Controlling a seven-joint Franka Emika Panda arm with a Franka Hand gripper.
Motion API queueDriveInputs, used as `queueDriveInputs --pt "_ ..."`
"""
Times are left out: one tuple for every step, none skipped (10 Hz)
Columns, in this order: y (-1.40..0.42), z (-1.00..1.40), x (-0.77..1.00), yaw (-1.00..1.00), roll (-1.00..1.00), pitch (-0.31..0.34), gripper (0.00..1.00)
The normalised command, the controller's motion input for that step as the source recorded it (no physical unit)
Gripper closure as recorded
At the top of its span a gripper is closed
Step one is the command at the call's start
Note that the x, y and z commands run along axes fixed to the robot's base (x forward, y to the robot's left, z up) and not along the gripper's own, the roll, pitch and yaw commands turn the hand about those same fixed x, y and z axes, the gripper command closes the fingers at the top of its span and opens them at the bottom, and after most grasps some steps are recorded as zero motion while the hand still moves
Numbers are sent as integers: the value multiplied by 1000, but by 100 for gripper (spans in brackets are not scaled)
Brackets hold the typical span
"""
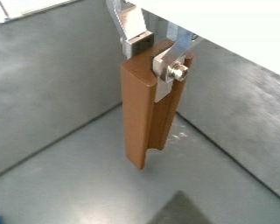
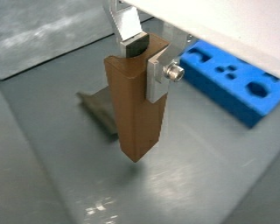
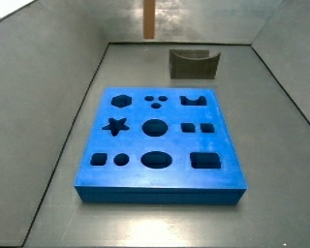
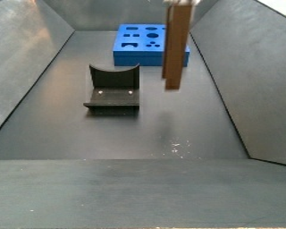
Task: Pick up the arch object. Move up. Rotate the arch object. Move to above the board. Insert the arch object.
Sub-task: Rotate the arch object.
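Note:
My gripper point(image 1: 154, 54) is shut on the top end of a tall brown block point(image 1: 140, 114) with a curved groove down one side, the arch object. It hangs upright, well above the floor, and shows in both wrist views point(image 2: 133, 114). In one side view it hangs near the back wall point(image 3: 150, 19) and beyond the board point(image 4: 177, 45). The bright-blue board point(image 3: 158, 184) lies flat on the floor with its dark cut-outs facing up. It also shows in a wrist view point(image 2: 236, 87) and a side view point(image 4: 139, 59). The block is off to one side of the board, not over it.
The fixture point(image 3: 193, 66), a dark bracket with a curved top edge on a base plate, stands on the floor beyond the board. It also shows in a side view point(image 4: 113, 89) and a wrist view point(image 2: 98, 107). Sloped grey walls point(image 4: 26, 72) enclose the floor.

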Motion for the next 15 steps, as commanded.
queueDriveInputs --pt "-1000 304 -365 31 143 2 100" --pt "-879 248 -274 32 143 17 100" --pt "-538 121 -117 30 134 55 100" --pt "-398 88 -75 29 130 61 100" --pt "-114 0 -33 -271 -41 78 100" --pt "-20 -4 -21 -269 -88 62 100" --pt "5 0 -14 -210 -88 52 100" --pt "0 0 0 -213 -88 46 100" --pt "0 -1000 0 -164 -87 45 100" --pt "1 -1000 11 -115 -85 26 100" --pt "3 -1000 27 -81 -83 -11 100" --pt "4 -1000 18 -53 -84 -37 100" --pt "4 -1000 13 -41 -84 -59 100" --pt "5 -1000 14 -35 -86 -69 100" --pt "8 -1000 19 -31 -87 -65 100"
